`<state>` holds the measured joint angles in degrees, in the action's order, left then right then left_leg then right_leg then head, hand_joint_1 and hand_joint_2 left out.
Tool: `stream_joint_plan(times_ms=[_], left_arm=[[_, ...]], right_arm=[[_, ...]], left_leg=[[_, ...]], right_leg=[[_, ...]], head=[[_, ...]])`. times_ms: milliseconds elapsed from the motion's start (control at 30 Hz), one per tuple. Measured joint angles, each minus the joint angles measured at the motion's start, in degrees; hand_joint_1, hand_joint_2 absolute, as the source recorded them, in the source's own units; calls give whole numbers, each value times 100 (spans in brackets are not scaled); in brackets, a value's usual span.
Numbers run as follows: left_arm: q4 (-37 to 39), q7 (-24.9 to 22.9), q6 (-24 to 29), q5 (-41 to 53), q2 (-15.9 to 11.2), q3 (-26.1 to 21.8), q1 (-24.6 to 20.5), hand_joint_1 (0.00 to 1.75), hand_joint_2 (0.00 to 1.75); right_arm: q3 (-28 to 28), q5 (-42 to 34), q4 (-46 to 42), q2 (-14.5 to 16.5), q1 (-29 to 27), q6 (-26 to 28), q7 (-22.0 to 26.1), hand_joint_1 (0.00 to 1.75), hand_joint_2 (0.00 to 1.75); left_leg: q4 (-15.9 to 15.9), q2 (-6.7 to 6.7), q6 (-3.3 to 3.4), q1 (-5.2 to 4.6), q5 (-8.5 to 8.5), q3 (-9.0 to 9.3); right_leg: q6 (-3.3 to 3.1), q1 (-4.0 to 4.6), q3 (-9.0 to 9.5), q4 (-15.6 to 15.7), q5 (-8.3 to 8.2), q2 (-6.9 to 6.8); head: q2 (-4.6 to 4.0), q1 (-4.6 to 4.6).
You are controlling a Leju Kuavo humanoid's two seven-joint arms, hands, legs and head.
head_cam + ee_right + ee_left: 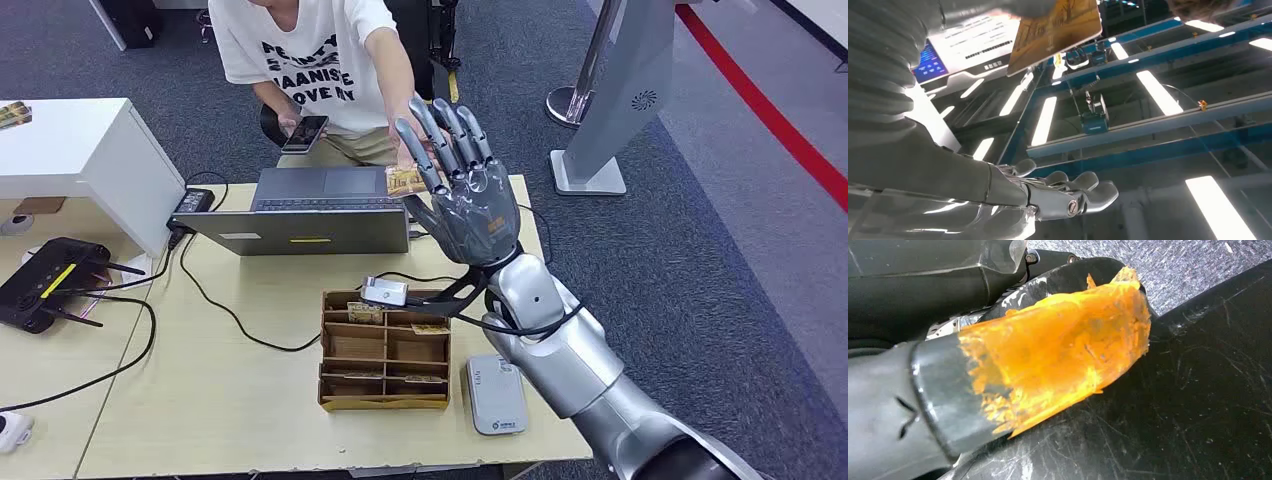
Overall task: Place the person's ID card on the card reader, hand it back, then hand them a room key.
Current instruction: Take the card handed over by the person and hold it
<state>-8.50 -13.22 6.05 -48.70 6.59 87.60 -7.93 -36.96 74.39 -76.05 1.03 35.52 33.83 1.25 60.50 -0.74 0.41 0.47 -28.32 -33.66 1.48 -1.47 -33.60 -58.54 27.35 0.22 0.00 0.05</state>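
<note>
My right hand (470, 185) is raised above the far side of the table, back toward me, fingers (1068, 192) straight and spread, nothing in them. A gold-brown card (402, 181) sits right at its thumb side. In the right wrist view that card (1055, 30) is well apart from the fingers. The seated person's hand (408, 148) reaches down onto the card. The grey-white card reader (496, 394) lies near the table's front edge, by my right forearm. My left hand (938, 390) appears as a grey cover with torn orange tape; its fingers are hidden.
A brown cardboard organizer (334, 352) holds several gold cards, with my right wrist camera above its far rim. A laptop (310, 215) stands between it and the person, who holds a phone (305, 133). A black router (50, 285), cables and a white cabinet (80, 150) are at left.
</note>
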Motion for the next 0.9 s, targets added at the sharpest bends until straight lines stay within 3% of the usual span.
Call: stream_joint_plan(times_ms=[900], left_arm=[[0, 0, -18, 35, -3, 2, -11, 0, 0]], right_arm=[[68, -5, 360, 1, -28, -68, -35, 175, 175]], left_leg=[[0, 0, 0, 0, 0, 0]], right_leg=[[0, 0, -1, 0, 0, 0]], head=[[0, -1]])
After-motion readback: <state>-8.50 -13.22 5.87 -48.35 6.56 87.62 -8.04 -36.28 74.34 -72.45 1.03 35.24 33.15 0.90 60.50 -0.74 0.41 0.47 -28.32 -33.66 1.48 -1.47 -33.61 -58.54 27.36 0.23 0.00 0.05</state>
